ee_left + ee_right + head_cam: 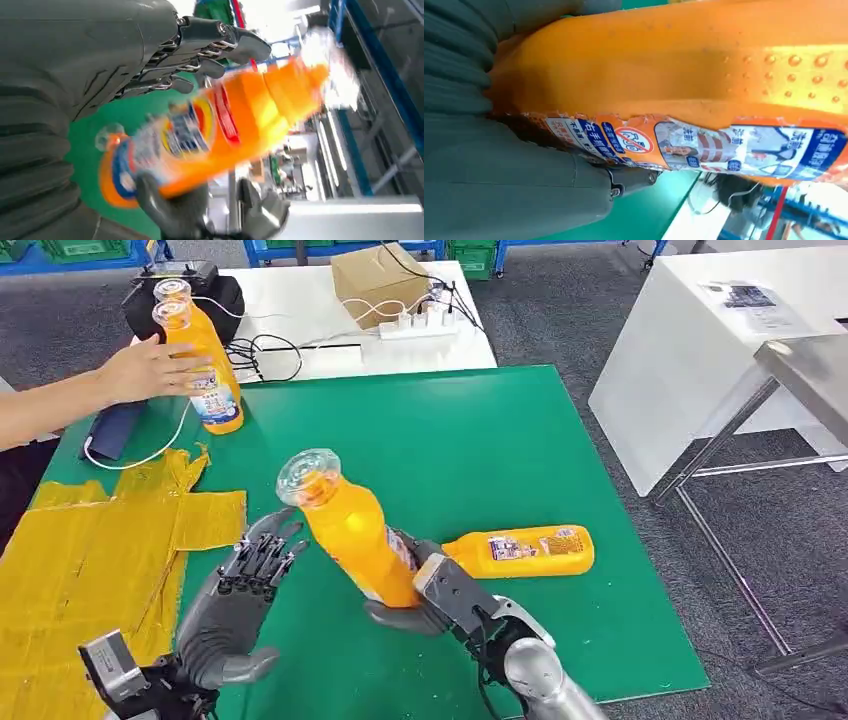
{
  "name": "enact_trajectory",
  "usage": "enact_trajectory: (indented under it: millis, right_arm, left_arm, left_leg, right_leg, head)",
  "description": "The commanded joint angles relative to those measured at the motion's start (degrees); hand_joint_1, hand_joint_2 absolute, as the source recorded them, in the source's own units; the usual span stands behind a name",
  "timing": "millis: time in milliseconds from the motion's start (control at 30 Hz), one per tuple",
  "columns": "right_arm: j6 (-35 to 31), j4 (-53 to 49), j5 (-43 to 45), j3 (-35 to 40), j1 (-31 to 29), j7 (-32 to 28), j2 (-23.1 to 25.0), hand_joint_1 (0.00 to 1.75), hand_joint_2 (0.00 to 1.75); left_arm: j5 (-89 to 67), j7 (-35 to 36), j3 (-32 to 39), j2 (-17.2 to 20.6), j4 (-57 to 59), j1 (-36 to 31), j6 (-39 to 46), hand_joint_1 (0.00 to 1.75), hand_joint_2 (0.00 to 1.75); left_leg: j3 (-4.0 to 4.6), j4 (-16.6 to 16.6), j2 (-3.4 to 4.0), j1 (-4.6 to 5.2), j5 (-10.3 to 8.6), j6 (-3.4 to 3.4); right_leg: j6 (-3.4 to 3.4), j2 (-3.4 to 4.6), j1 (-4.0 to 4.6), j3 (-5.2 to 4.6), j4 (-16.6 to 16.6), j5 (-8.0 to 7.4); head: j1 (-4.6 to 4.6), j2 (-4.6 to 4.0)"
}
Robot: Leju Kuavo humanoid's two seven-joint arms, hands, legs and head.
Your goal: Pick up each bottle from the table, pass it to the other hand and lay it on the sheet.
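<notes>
At the far left lies the yellow sheet (90, 550), crumpled, on the green counter (480, 440). Above it, at the far edge, a person's hand (150, 370) rests on two upright orange bottles (205, 360).

Next comes the left robot hand (235, 605), released, fingers spread, palm turned to the held bottle (350, 530) just beside it and not touching. This bottle is above the counter, tilted, its clear cap toward the sheet side. The right robot hand (440, 595) is grasping it low on the body, near the base.

The bottle looks like stiff, partly dotted plastic and probably full, so rather heavy and somewhat slippery. I think the left robot hand should take it around the middle, at the label. To the right, another bottle (530, 550) lies on its side on the counter.
</notes>
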State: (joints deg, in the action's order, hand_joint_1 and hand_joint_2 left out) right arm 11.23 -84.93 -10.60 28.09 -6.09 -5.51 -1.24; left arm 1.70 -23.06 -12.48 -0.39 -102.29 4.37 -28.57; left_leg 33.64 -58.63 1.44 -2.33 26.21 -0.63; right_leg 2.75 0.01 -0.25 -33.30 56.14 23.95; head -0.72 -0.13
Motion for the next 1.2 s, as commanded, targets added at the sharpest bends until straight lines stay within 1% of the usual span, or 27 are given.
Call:
enact_trajectory:
  millis: [33, 67, 133, 167, 267, 333, 367, 433, 567, 600, 733, 767, 867, 967, 1067, 1100, 1133, 1200]
  right_arm:
    - [-1.8, 4.0, -0.8, 4.8, -3.5, 1.9, 0.1, 1.75, 1.75]
    - [-1.5, 5.0, -1.2, 6.7, -4.8, 2.4, 0.9, 1.75, 1.75]
    - [-1.8, 7.0, -1.8, 10.4, -7.1, 3.7, 3.3, 1.75, 1.75]
    - [-2.1, 7.9, -2.0, 12.1, -8.0, 4.1, 4.1, 1.75, 1.75]
    - [-2.7, 8.8, -2.3, 14.4, -9.1, 4.7, 4.3, 1.75, 1.75]
    - [-2.8, 8.8, -2.3, 14.5, -9.1, 4.7, 3.9, 1.75, 1.75]
    - [-2.9, 8.8, -2.2, 15.2, -9.2, 4.7, 3.6, 1.75, 1.75]
    - [-2.6, 9.4, -2.7, 17.5, -9.5, 4.8, 3.0, 1.75, 1.75]
    - [-3.1, 11.0, -5.2, 21.0, -9.0, 3.9, 4.1, 1.75, 1.75]
    - [-3.1, 11.4, -5.4, 21.7, -9.3, 3.9, 4.2, 1.75, 1.75]
    - [-3.2, 12.0, -5.3, 22.5, -10.0, 3.9, 4.2, 1.75, 1.75]
    - [-3.4, 12.3, -5.1, 22.4, -10.2, 4.1, 4.1, 1.75, 1.75]
    - [-3.4, 12.7, -5.0, 22.4, -10.4, 4.2, 4.2, 1.75, 1.75]
    - [-3.4, 12.8, -5.0, 22.5, -10.3, 4.2, 4.2, 1.75, 1.75]
    - [-3.5, 13.0, -5.1, 22.6, -10.3, 4.2, 4.1, 1.75, 1.75]
    - [-3.5, 13.0, -5.0, 22.7, -10.2, 4.2, 4.0, 1.75, 1.75]
    - [-3.5, 13.1, -5.0, 22.7, -10.2, 4.3, 3.9, 1.75, 1.75]
    - [-3.6, 13.1, -4.9, 22.5, -9.8, 4.3, 3.5, 1.75, 1.75]
  left_arm:
    - [0.5, 2.5, -8.4, -2.4, 10.7, -10.2, -0.3, 0.0, 1.75]
    - [0.6, 2.7, -9.3, -2.5, 11.6, -10.9, 0.5, 0.0, 1.75]
    - [0.5, 3.7, -10.3, -2.7, 13.2, -11.4, 1.7, 0.0, 1.75]
    - [0.6, 4.1, -10.4, -2.9, 14.1, -11.4, 2.3, 0.0, 1.75]
    - [1.2, 4.6, -10.0, -3.0, 15.3, -11.5, 3.2, 0.0, 1.75]
    - [1.2, 4.6, -9.9, -2.9, 15.1, -11.5, 3.2, 0.0, 1.75]
    - [1.8, 5.0, -8.9, -3.5, 15.3, -11.4, 4.1, 0.0, 1.75]
    - [3.8, 6.6, -6.8, -4.1, 16.4, -12.2, 5.4, 0.0, 1.75]
    - [5.8, 9.1, -3.0, -4.7, 19.3, -14.6, 7.7, 0.0, 1.75]
    - [6.1, 9.5, -2.2, -4.9, 20.2, -15.3, 8.3, 0.0, 1.75]
    - [5.6, 10.0, -1.6, -5.0, 21.6, -16.3, 8.8, 0.0, 1.75]
    - [2.9, 10.6, -2.3, -4.6, 21.8, -16.7, 10.4, 0.0, 1.75]
    - [0.5, 11.3, -2.9, -4.8, 22.2, -17.2, 12.1, 0.0, 1.75]
    - [0.5, 11.3, -3.0, -4.9, 22.1, -17.3, 12.1, 0.0, 1.75]
    - [0.3, 11.2, -3.0, -4.8, 21.8, -17.0, 12.3, 0.0, 1.75]
    - [0.4, 10.9, -3.0, -4.8, 21.5, -16.8, 12.1, 0.49, 1.75]
    - [0.5, 10.2, -3.2, -4.4, 21.3, -16.7, 11.4, 1.75, 1.75]
    - [0.3, 9.1, -3.5, -3.9, 20.7, -16.1, 10.5, 1.75, 1.75]
  left_leg:
    - [-0.02, 0.0, -0.37, 0.06, -0.06, 0.12]
    - [-0.03, 0.1, -0.5, 0.13, -0.1, 0.18]
    - [0.1, 0.0, -0.27, 0.09, -0.06, 0.13]
    - [0.04, 0.1, -0.3, 0.15, -0.07, 0.2]
    - [-0.04, 0.2, -0.07, 0.17, -0.05, 0.16]
    - [0.01, 0.1, -0.23, 0.12, -0.06, 0.12]
    - [-0.03, 0.2, -0.32, 0.18, -0.09, 0.17]
    - [0.11, 0.0, -0.24, 0.08, -0.05, 0.08]
    - [-0.02, 0.2, -0.34, 0.15, -0.08, 0.14]
    - [0.08, 0.1, -0.38, 0.13, -0.09, 0.12]
    - [0.17, 0.1, -0.35, 0.13, -0.09, 0.11]
    - [0.24, 0.0, -0.3, 0.05, -0.08, 0.07]
    - [0.14, 0.1, -0.46, 0.15, -0.12, 0.15]
    - [0.25, 0.0, -0.35, 0.07, -0.09, 0.06]
    - [0.12, 0.1, -0.42, 0.16, -0.09, 0.14]
    - [0.2, 0.1, -0.38, 0.13, -0.09, 0.1]
    - [0.26, 0.0, -0.35, 0.07, -0.09, 0.07]
    - [0.21, 0.1, -0.39, 0.12, -0.09, 0.1]
  right_leg:
    - [-0.03, -0.32, -0.04, 0.06, 0.0, 0.05]
    - [-0.04, -0.43, -0.11, 0.05, 0.0, 0.05]
    - [-0.03, -0.18, -0.08, -0.07, 0.0, -0.02]
    - [-0.06, -0.11, -0.12, -0.04, 0.0, -0.04]
    - [-0.1, 0.01, -0.15, -0.04, 0.0, -0.04]
    - [-0.07, -0.19, -0.1, -0.05, 0.0, 0.0]
    - [-0.09, -0.25, -0.15, -0.01, 0.0, 0.02]
    - [-0.03, -0.12, -0.06, -0.1, 0.0, -0.01]
    - [-0.08, -0.17, -0.12, -0.02, 0.0, 0.01]
    - [-0.07, -0.21, -0.11, -0.1, 0.1, 0.02]
    - [-0.06, -0.18, -0.11, -0.2, 0.1, 0.0]
    - [-0.05, -0.19, -0.04, -0.24, 0.1, -0.01]
    - [-0.08, -0.28, -0.14, -0.16, 0.1, 0.03]
    - [-0.05, -0.21, -0.06, -0.24, 0.1, 0.01]
    - [-0.09, -0.24, -0.14, -0.16, 0.1, 0.06]
    - [-0.06, -0.23, -0.11, -0.23, 0.1, 0.04]
    - [-0.05, -0.21, -0.05, -0.27, 0.1, 0.01]
    - [-0.06, -0.24, -0.11, -0.24, 0.1, 0.04]
  head:
    - [0.0, 0.0]
    - [0.0, 0.0]
    - [-0.02, 0.0]
    - [-0.02, 0.0]
    - [0.0, 0.0]
    - [0.0, 0.0]
    - [0.0, 0.0]
    - [0.0, 0.0]
    - [0.0, 0.0]
    - [0.0, 0.0]
    - [0.02, 0.0]
    - [-0.04, 0.0]
    - [-0.02, 0.0]
    - [-0.02, 0.0]
    - [-0.04, 0.0]
    - [0.0, 0.0]
    - [-0.02, 0.0]
    - [0.0, 0.0]
